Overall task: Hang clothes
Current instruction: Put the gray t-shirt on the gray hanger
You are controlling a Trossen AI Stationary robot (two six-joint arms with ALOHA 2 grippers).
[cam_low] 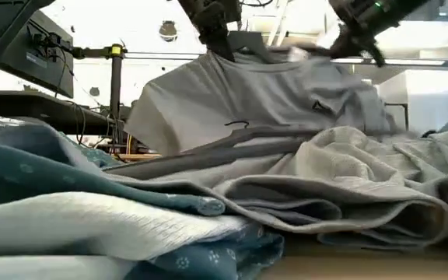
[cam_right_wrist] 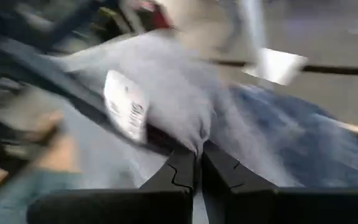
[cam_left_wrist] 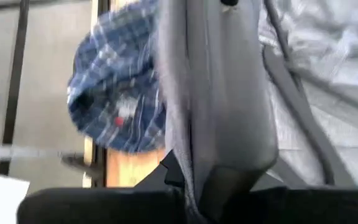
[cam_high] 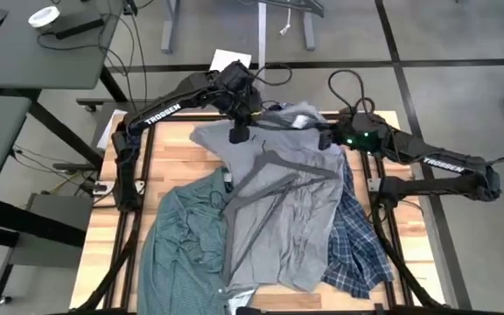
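The grey short-sleeve tee point(cam_high: 278, 210) lies in the middle of the table, its far end raised by both grippers. A thin dark hanger point(cam_high: 274, 171) lies on top of it. My left gripper point(cam_high: 238, 133) is shut on the tee's far left part, and my right gripper point(cam_high: 329, 138) is shut on its far right part. The green checked shirt point(cam_high: 182, 241) lies crumpled at the near left, partly under the tee. The blue-white plaid shirt point(cam_high: 357, 236) lies at the right, also partly under it. My left gripper pinches a bunched fold of the grey tee point(cam_left_wrist: 219, 118) between its two fingers, coming from above and pointing down. The cloth is lifted there point(cam_low: 208, 66) and the rest trails onto the table. My right gripper pinches the tee's edge near the white neck label point(cam_right_wrist: 188, 140) between its fingertips point(cam_right_wrist: 179, 171), slanting in from the table's right. The cloth is raised there point(cam_low: 325, 58) and spans to the other gripper.
The wooden table point(cam_high: 178, 144) has dark frame rails along its left and right sides. A white sheet point(cam_high: 231, 61) lies on the floor behind the table. A grey desk point(cam_high: 42, 44) stands at the far left.
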